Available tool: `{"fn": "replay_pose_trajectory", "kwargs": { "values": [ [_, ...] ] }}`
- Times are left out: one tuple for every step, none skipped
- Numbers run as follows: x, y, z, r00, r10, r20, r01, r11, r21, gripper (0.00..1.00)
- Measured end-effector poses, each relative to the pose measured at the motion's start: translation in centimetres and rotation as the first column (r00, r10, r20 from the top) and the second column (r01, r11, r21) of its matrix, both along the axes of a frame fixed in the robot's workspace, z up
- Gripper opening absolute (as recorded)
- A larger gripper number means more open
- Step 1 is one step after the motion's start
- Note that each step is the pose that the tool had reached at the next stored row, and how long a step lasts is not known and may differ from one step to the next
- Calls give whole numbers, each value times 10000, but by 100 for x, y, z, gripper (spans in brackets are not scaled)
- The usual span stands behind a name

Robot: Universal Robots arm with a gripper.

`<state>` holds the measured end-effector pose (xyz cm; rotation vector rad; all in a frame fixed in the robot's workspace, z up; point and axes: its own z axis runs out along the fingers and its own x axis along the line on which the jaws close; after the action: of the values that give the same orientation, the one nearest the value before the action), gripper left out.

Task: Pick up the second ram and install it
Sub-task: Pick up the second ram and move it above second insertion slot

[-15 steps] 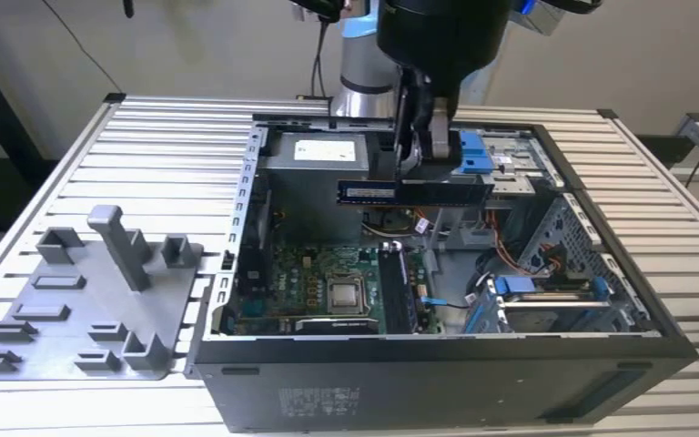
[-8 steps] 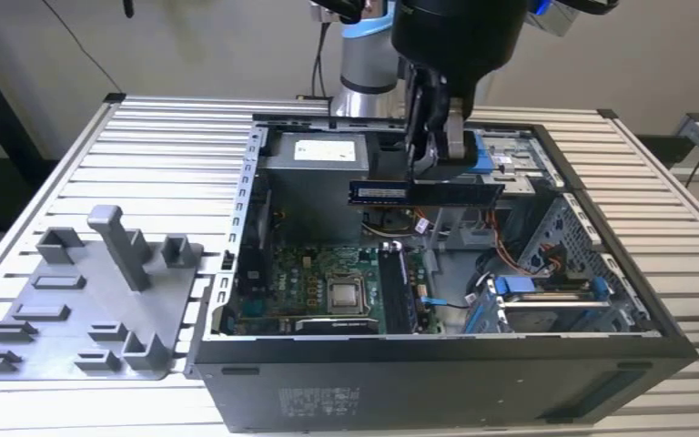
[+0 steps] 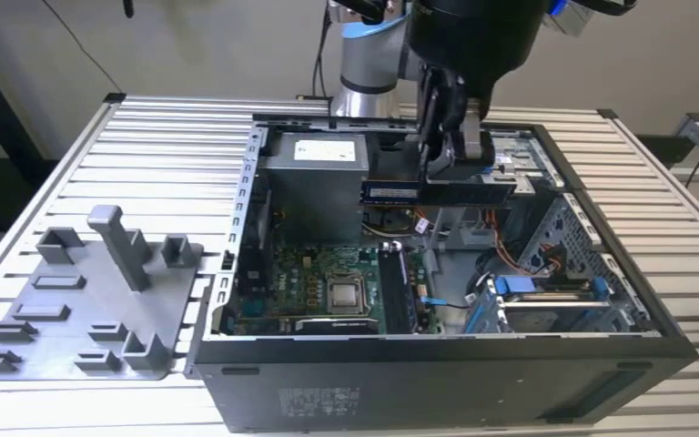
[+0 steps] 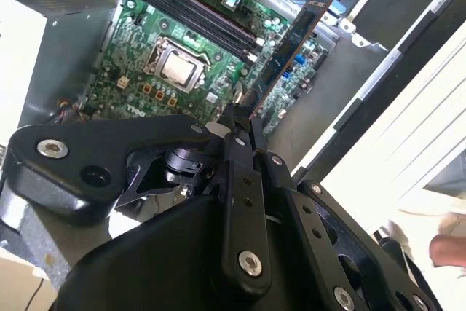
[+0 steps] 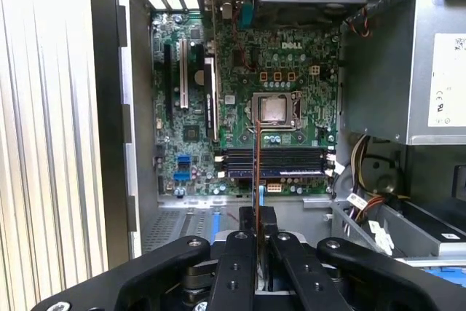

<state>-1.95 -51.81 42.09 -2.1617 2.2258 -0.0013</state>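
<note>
Gripper: the gripper (image 3: 444, 173) hangs over the middle of the open computer case (image 3: 447, 382), jaws clenched on the middle of the second ram.
Second ram: the second ram (image 3: 393, 192) is up in the air, sticking out level toward the exterior view's left and right, above the motherboard (image 3: 288, 296) and clear of it.
Exterior view: from here you see the stick's broad face and the gap beneath it. The power supply (image 3: 313, 159) sits just behind.
Beside the case: a grey fixture (image 3: 83, 319) with an upright post (image 3: 119, 246) lies on the slatted table (image 3: 167, 146), well apart from the arm.
Second wrist view: the fingertips (image 4: 231, 123) pinch the stick (image 4: 291, 41), which runs away at a slant over the board's edge. The processor (image 4: 177, 69) and memory slots (image 4: 191, 11) lie off to one side.
First wrist view: the stick is edge-on here, a thin line (image 5: 256, 169) (you could miss it) rising from between the fingers (image 5: 240, 253). It crosses the memory slots (image 5: 291, 162) at a right angle, its far end near the processor (image 5: 274, 109).
Slots: whether any already holds a stick, I cannot tell.
</note>
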Motion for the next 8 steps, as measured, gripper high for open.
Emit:
{"fn": "replay_pose_trajectory", "kwargs": {
  "values": [
    [10, 0, 0, 10000, 0, 0, 0, 10000, 0, 14],
    [20, 0, 0, 10000, -1, 0, 1, 10000, 1, 14],
    [27, 0, 0, 10000, 0, 0, 0, 10000, 0, 14],
    [30, 0, 0, 10000, 0, 0, 0, 10000, 0, 14],
    [30, 0, 0, 10000, -1, 0, 1, 10000, 0, 14],
    [30, 0, 0, 10000, -2, 0, 2, 10000, 0, 14],
    [31, 0, 0, 10000, -1, 0, 1, 10000, 0, 14],
    [31, 0, 0, 10000, 0, 0, 0, 10000, 0, 14]
  ]
}}
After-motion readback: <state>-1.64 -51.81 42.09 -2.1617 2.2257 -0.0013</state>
